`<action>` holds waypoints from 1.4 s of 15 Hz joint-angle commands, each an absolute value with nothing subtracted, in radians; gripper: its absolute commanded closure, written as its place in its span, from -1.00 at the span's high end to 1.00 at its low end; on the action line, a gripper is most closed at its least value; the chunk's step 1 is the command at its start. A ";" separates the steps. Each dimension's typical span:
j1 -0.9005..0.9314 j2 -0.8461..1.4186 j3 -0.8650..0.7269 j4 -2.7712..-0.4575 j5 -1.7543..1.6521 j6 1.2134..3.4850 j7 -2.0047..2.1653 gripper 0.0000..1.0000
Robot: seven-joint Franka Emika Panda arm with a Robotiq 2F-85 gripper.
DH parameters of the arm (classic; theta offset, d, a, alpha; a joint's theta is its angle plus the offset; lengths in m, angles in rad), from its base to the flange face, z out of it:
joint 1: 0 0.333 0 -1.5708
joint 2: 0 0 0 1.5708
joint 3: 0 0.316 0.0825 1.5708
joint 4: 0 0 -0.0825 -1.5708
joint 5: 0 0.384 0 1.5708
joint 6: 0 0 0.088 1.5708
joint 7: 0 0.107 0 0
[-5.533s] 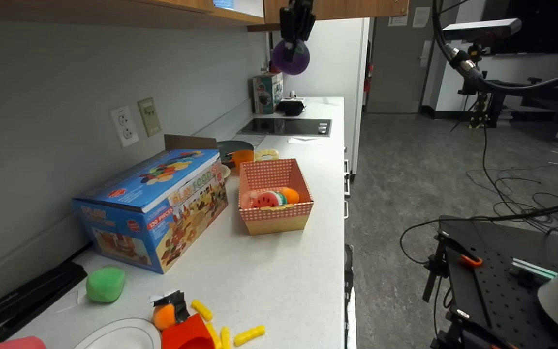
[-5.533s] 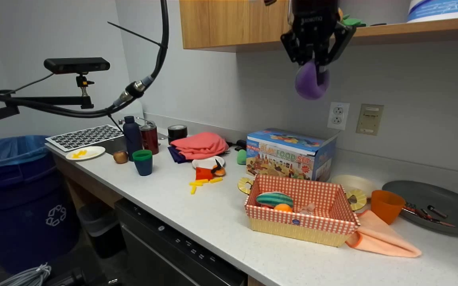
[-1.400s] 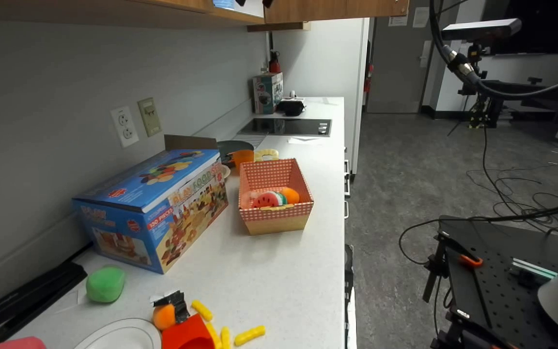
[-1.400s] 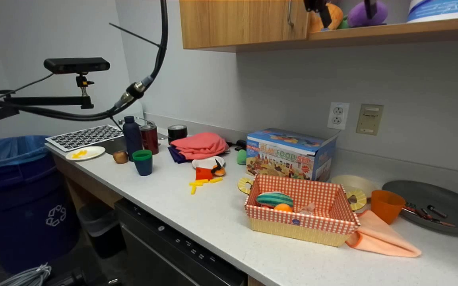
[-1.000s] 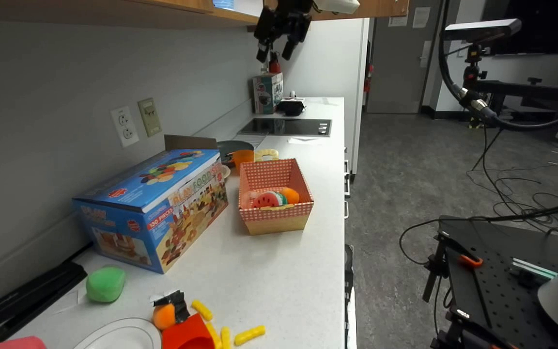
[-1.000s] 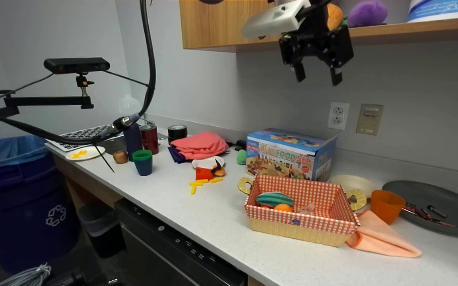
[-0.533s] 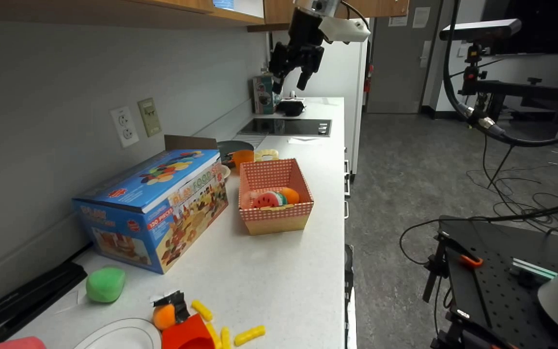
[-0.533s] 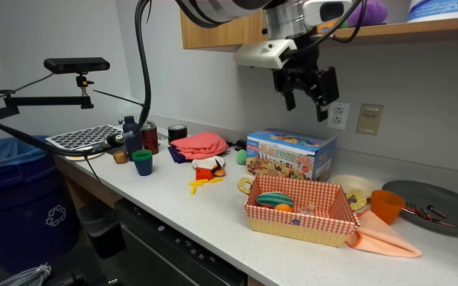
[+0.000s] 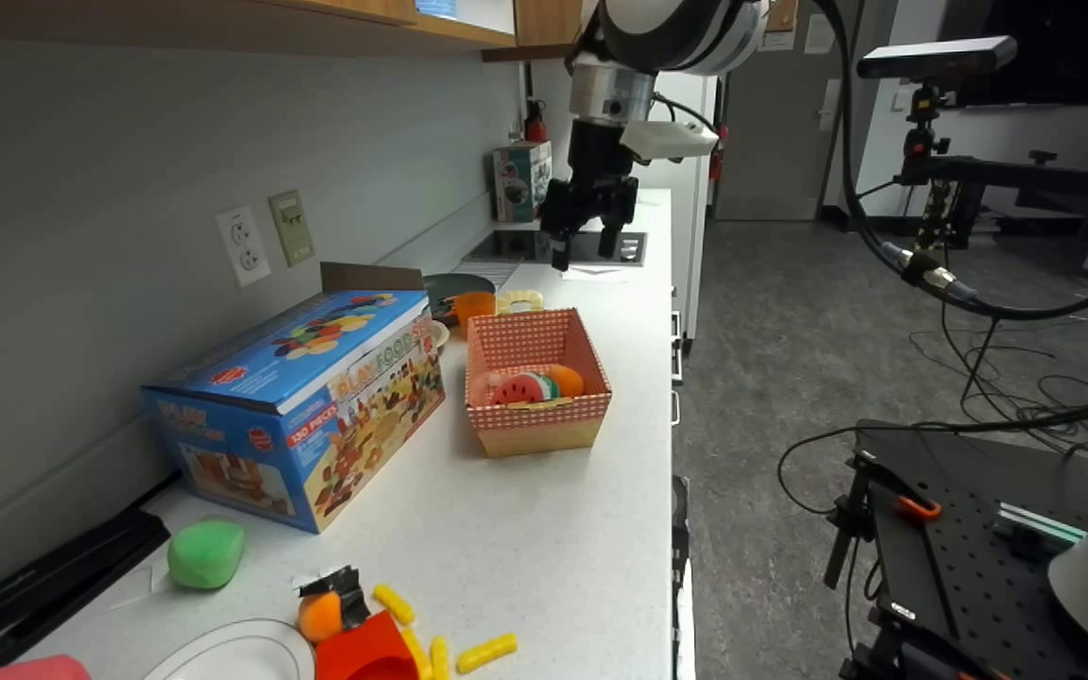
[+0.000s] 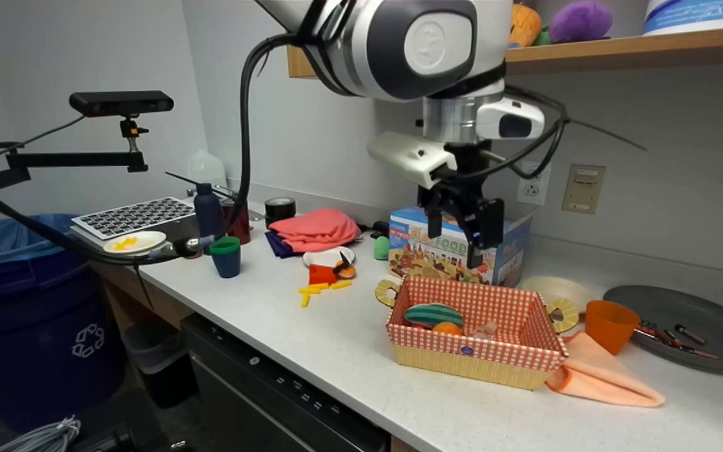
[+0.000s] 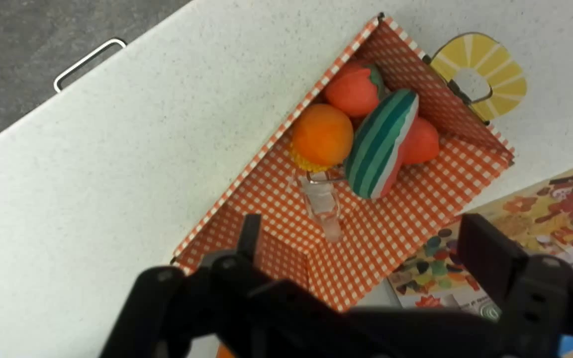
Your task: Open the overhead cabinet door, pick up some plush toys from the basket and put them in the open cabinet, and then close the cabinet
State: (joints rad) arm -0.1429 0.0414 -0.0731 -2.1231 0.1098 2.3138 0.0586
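Hovering over the white counter (image 9: 544, 529), gripper (image 9: 584, 253) gapes; floor (image 9: 780, 321) (dim, seemingly grey) alongside.

The white counter (image 10: 336, 339) carries a red-checked basket (image 10: 474, 365) nearer its front edge, a peach cloth (image 10: 606, 378) lying just beside that, with the blue play-food box (image 9: 313, 420) and a dark grey platter (image 10: 713, 326) over towards the back edge. Along from the box I can see a red toy container (image 9: 369, 650), some yellow sticks (image 9: 487, 653), a white plate (image 9: 232, 656) and a green toy (image 9: 207, 555). Up on the overhead cabinet shelf (image 10: 637, 47) sit a purple plush toy (image 10: 580, 22), an orange toy (image 10: 524, 26) and a white tub (image 10: 700, 20).
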 commanded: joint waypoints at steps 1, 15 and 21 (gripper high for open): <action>-0.134 0.162 -0.073 -2.044 0.216 2.266 -0.061 1.00; -0.153 0.559 -0.026 -1.671 0.233 2.085 -0.135 1.00; -0.149 0.652 -0.015 -1.571 0.223 2.010 -0.135 1.00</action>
